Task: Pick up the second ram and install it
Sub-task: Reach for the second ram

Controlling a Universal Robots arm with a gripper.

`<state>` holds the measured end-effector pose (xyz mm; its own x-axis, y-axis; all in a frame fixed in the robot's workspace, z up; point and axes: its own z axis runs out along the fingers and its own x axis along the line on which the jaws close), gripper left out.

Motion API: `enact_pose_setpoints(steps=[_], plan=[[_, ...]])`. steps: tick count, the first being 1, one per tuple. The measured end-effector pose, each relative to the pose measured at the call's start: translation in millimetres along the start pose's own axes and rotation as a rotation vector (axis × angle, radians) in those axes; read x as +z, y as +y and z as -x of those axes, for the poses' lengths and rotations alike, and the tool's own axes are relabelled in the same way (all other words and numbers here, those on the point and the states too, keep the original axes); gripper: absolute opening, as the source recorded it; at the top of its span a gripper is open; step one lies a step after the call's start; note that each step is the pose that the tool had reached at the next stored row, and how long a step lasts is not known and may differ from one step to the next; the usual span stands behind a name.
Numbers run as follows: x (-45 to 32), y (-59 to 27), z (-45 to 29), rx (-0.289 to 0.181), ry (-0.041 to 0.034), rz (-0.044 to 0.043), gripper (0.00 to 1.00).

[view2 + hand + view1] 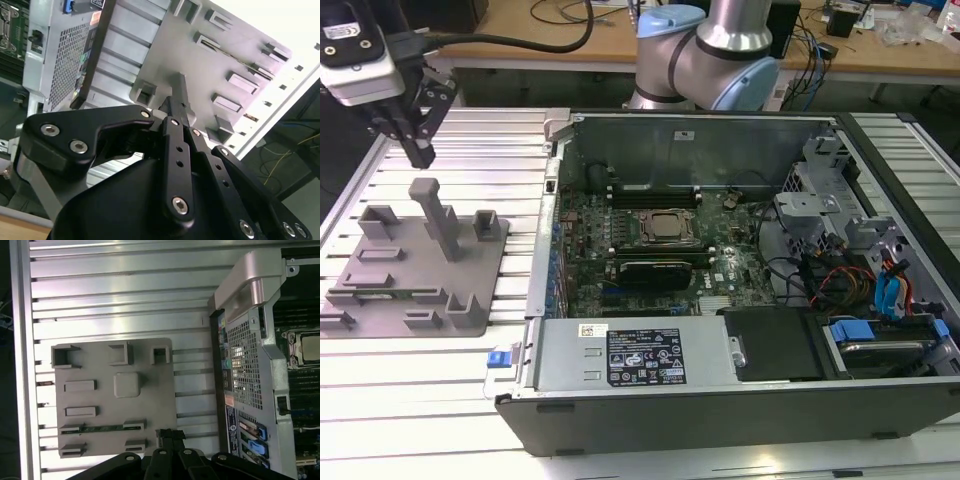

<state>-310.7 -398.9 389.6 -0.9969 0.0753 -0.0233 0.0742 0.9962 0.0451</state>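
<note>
The second ram (102,428) is a thin green stick lying on edge between two small brackets of the gray holder plate (150,390). In the exterior view the ram (398,294) sits near the plate's (420,262) front edge. My gripper (420,153) hangs above the table at the exterior view's far left, over the plate and well above it. Its black fingers (167,435) are shut together with nothing between them. In the second wrist view the fingers (179,100) point down at the plate (200,65).
The open computer case (650,375) stands at the exterior view's right of the plate, with its motherboard and CPU socket (665,228) exposed. A tall upright post (438,215) rises from the plate. The ribbed aluminium table (125,300) surrounds both.
</note>
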Motion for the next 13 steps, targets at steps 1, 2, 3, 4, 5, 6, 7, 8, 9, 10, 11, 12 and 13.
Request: enact_pose_setpoints(steps=[1,2,3,4,5,6,7,8,9,10,11,12,13], plan=[[0.0,-0.3,-3.3,0.0,0.0001,0.0,0.08],[0.0,-0.4,-5.4,0.0,0.0,0.0,0.08],[0.0,-0.6,-7.4,0.0,0.0,0.0,0.08],[0.0,-0.8,-10.4,0.0,0.0001,0.0,0.08],[-0.1,-1.1,-14.4,0.0,0.0,0.0,0.08],[-0.1,-1.4,-18.6,0.0,0.0001,-0.0001,0.08],[-0.1,-1.7,-23.0,0.0,0.0001,-0.0001,0.08],[0.0,-1.9,-25.6,0.0,0.0,-0.0001,0.08],[0.0,-2.1,-28.0,0.0,0.0,0.0,0.08],[0.0,-2.4,-31.5,0.0,0.0,0.0,0.08],[0.0,-2.6,-34.0,0.0,0.0001,-0.0001,0.08],[0.1,-2.7,-35.7,0.0,0.0,0.0,0.08],[0.1,-3.1,-40.8,0.0,0.0,0.0,0.08]])
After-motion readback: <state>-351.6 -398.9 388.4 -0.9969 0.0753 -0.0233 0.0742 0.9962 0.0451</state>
